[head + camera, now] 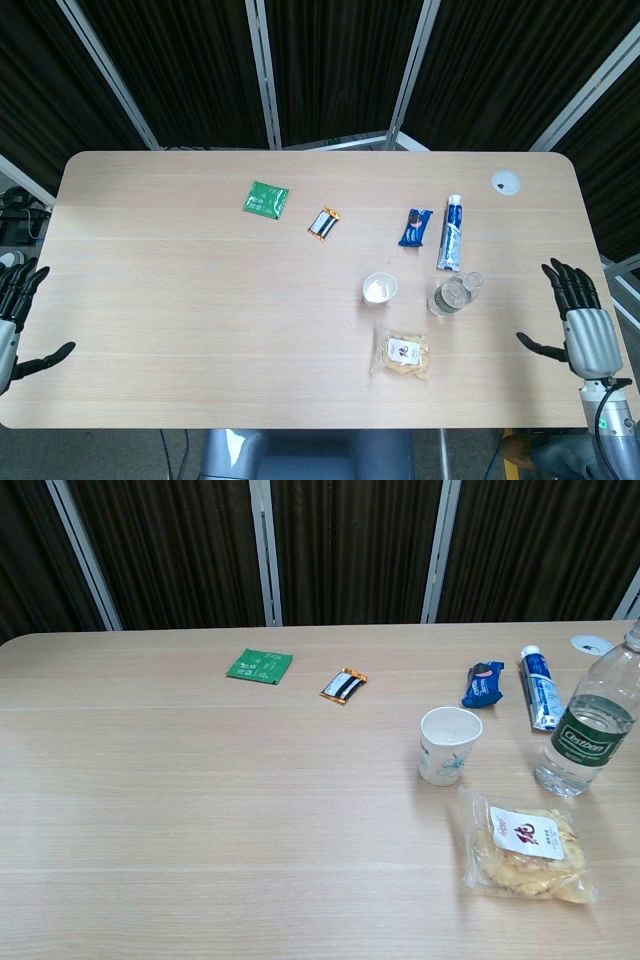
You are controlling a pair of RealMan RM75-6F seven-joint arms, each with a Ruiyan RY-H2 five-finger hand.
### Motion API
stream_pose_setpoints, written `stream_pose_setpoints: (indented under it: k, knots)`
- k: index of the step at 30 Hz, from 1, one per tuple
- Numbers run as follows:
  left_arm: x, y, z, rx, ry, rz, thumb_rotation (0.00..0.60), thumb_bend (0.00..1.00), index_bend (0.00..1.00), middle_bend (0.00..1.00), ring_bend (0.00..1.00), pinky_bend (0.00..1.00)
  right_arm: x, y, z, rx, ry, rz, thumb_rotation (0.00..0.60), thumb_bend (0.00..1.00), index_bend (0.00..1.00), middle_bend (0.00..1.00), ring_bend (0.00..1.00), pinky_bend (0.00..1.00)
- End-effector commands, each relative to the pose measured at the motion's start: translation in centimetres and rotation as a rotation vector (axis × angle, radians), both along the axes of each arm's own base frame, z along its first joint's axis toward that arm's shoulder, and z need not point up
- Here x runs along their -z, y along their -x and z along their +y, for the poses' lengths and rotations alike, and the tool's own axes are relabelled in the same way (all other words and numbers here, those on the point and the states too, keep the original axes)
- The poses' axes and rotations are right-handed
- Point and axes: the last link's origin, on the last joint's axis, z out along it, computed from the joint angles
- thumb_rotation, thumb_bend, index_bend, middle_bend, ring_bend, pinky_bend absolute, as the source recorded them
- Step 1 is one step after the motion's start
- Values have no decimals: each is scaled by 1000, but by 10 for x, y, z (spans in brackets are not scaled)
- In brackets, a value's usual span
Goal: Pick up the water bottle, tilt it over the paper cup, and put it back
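The clear water bottle (pixel 453 294) (pixel 592 725) with a green label stands upright on the table, right of the white paper cup (pixel 379 289) (pixel 448 745). Nothing touches it. My right hand (pixel 577 322) is at the table's right edge, well away from the bottle, fingers spread and empty. My left hand (pixel 14 315) hangs off the left edge, also spread and empty. Neither hand shows in the chest view.
A snack bag (pixel 403 353) lies in front of the cup. A toothpaste tube (pixel 452 232), a blue wrapper (pixel 415 227), a small bar (pixel 324 222) and a green packet (pixel 265 198) lie farther back. A white disc (pixel 505 182) sits at the far right corner.
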Motion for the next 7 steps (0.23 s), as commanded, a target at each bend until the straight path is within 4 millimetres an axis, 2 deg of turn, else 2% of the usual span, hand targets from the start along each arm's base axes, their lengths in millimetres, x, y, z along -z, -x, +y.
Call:
stream_pose_setpoints:
  k: [1, 7]
  knots:
    - [-1, 0, -1, 2, -16, 19, 600, 0, 0, 0, 0, 0, -18, -10, 20, 25, 50, 72, 600, 0, 0, 0, 0, 0]
    - [3, 5, 1, -2, -63, 110, 600, 0, 0, 0, 0, 0, -16, -31, 36, 67, 4, 147, 600, 0, 0, 0, 0, 0]
